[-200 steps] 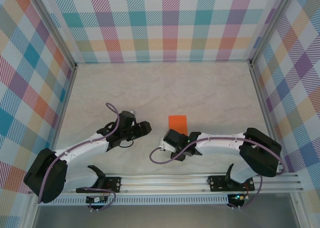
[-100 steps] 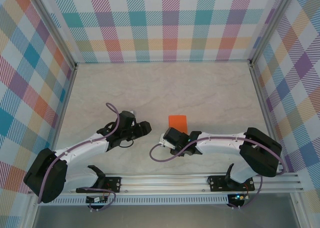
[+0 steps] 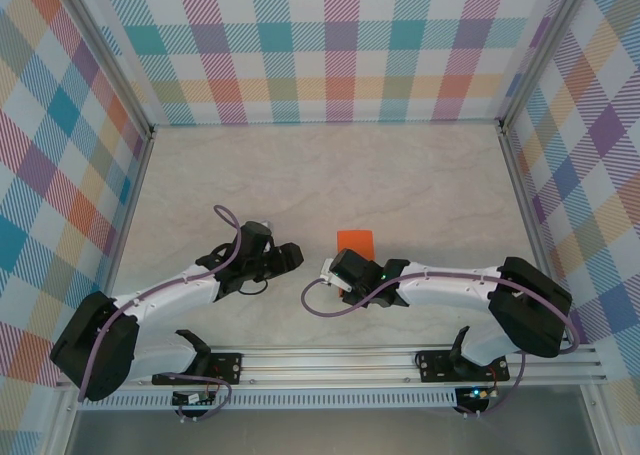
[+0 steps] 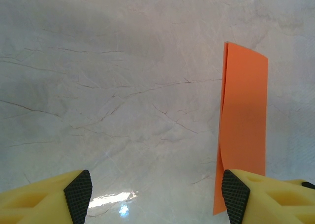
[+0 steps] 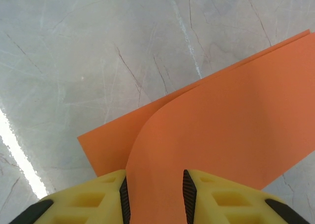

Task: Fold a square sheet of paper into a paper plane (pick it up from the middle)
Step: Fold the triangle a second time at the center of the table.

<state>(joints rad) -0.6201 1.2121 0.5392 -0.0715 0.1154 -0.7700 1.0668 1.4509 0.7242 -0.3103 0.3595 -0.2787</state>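
Change in the last second is almost all on the right side, so the left side is quickly told. The left tool (image 3: pixel 289 255) hangs low over the tabletop (image 3: pixel 400 175) in the same place as a second ago. Its jaws are as wide apart as before, and nothing is between them. In its own wrist view the orange paper lies just beside its right finger, but the tool does not hold it.

The sheet of paper (image 3: pixel 354 241) lies right at the right tool, its near part under that tool, and it has not shifted on the tabletop. It is already folded over once. The lower layer lies flat, and the upper layer curls up from it along the near edge.

The right tool (image 5: pixel 155 187) has come forward and a little to the left, up to the near edge of the paper, and its jaws have narrowed a lot. In its wrist view the raised upper layer runs straight into the gap between the two pads (image 5: pixel 186 189). A gap is there yet, so the jaws are half closed around the paper and, as far as this close view lets me judge, not pinching it.

For the task this looks like the start of a grip on the loose layer, probably to press or carry the next fold. The plane is far from finished.
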